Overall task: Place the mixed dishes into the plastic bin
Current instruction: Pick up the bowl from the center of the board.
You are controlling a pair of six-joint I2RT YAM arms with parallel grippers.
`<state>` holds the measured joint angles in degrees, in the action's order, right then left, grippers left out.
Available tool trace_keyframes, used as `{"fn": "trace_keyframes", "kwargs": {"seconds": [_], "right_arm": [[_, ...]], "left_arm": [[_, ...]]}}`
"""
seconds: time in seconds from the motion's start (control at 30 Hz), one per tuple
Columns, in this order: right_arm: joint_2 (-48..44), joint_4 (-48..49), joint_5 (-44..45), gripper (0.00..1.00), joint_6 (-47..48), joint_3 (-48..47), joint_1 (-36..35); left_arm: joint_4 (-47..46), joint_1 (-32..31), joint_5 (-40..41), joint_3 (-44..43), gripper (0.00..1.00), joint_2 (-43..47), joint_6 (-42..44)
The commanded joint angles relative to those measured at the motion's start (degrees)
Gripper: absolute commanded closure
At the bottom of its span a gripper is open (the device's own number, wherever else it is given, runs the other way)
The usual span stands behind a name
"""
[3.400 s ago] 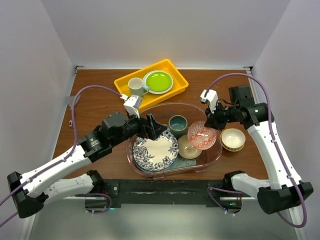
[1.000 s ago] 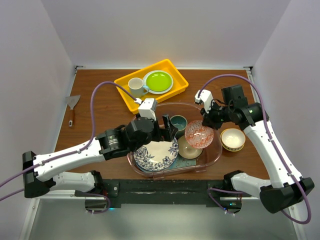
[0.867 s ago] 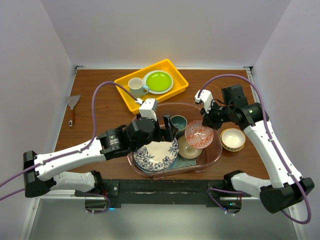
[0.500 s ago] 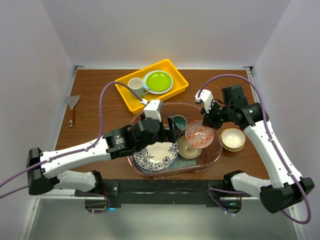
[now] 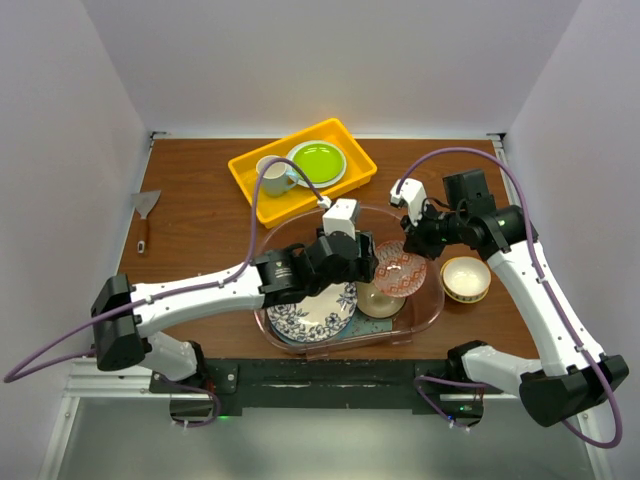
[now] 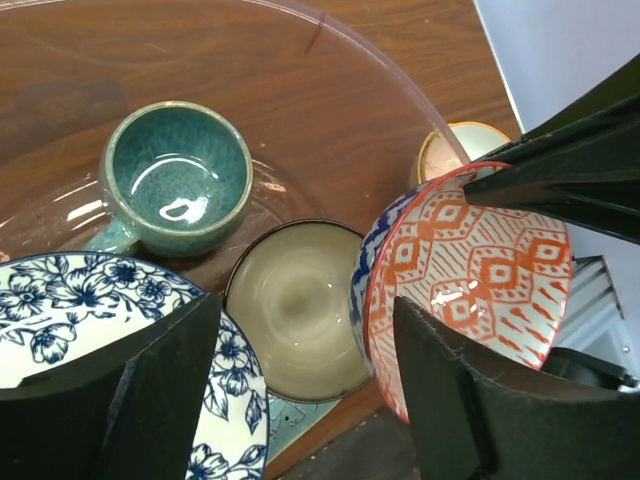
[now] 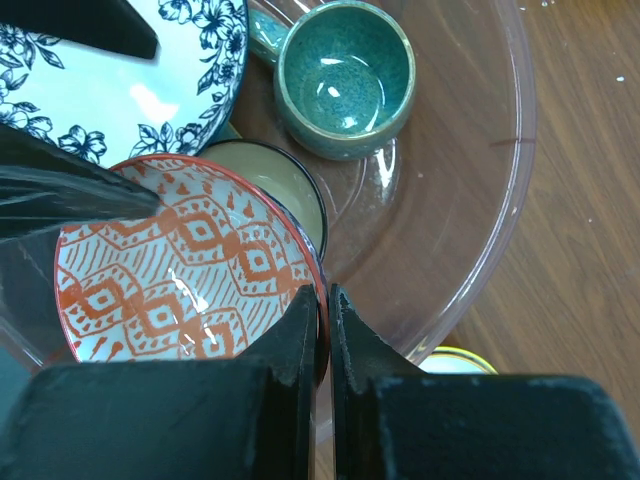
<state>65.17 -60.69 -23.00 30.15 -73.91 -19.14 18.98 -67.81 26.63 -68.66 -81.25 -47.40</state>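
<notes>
My right gripper [image 7: 326, 300] is pinching the rim of the red-patterned bowl [image 7: 180, 280], one finger inside the lip and one outside. That edge grip is why the bowl hangs tilted, its patterned inside turned up and sideways, not level. It is within the plastic bin [image 7: 500, 180], toward the bin's right end, over the tan bowl [image 7: 280, 180]. I cannot tell whether its lower edge touches anything.

My left gripper [image 6: 305, 310] is spread wide and holds nothing. It hovers above the bin's middle, fingers straddling the near edge of the red-patterned bowl. I judge it is reaching in to grasp the bowl while the right arm holds it.

Toward the bin's far wall sits the dark teal mug [image 6: 178, 178], upright, handle pointing at the blue-floral plate [image 6: 60, 310]. That plate lies flat at the bin's left end, which leaves the right end as the free room for bowls.

Just outside the bin's right wall, a small yellow-rimmed bowl [image 5: 465, 278] rests on the table, probably the next to go in.

I can read no brand, label or writing on any dish or on the bin.
</notes>
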Motion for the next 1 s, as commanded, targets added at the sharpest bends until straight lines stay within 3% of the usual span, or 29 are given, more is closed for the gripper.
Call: {"fn": "trace_keyframes", "kwargs": {"seconds": [0.0, 0.07, 0.1, 0.27, 0.33, 0.5, 0.67, 0.77, 0.8, 0.97], "right_arm": [[-1.6, 2.9, -2.7, 1.00, -1.8, -1.3, -0.4], [-1.7, 2.9, -3.3, 1.00, -1.8, -1.4, -0.4], [-1.6, 2.9, -3.5, 1.00, -1.9, -1.5, -0.3], [-1.9, 2.7, -6.1, 1.00, -2.1, -1.8, -0.3], [-2.1, 2.2, -7.9, 1.00, -2.0, -1.8, -0.1], [-2.9, 0.2, -14.2, 0.99, -0.2, -2.5, 0.3], [-4.2, -0.6, -17.5, 0.83, 0.9, -2.6, 2.2], [-5.1, -1.1, -18.7, 0.65, 1.4, -2.6, 3.5], [-5.4, -1.5, -19.0, 0.51, 1.7, -2.6, 4.0], [-7.6, -2.7, -22.7, 0.24, 2.7, -3.1, 8.9]], "left_arm": [[0.1, -0.9, 3.0, -3.9, 0.38, -2.3, 1.1], [1.1, -1.2, 3.3, -4.5, 0.48, -3.2, 1.8], [1.3, -1.2, 3.5, -4.6, 0.57, -3.5, 2.0], [2.0, -1.5, 2.6, -5.5, 0.81, -4.6, 6.2], [1.4, -1.7, 1.8, -4.9, 0.99, -4.1, 7.6], [-1.4, -1.7, 2.5, -1.6, 1.00, 0.4, 11.5], [-5.1, -1.6, 2.7, 3.4, 1.00, 7.1, 14.3], [-5.6, -1.5, 3.3, 5.3, 1.00, 9.4, 15.1], [-5.4, -1.6, 3.9, 5.6, 1.00, 10.1, 15.2], [-4.6, -1.5, 5.1, 7.1, 1.00, 11.2, 15.7]]}}
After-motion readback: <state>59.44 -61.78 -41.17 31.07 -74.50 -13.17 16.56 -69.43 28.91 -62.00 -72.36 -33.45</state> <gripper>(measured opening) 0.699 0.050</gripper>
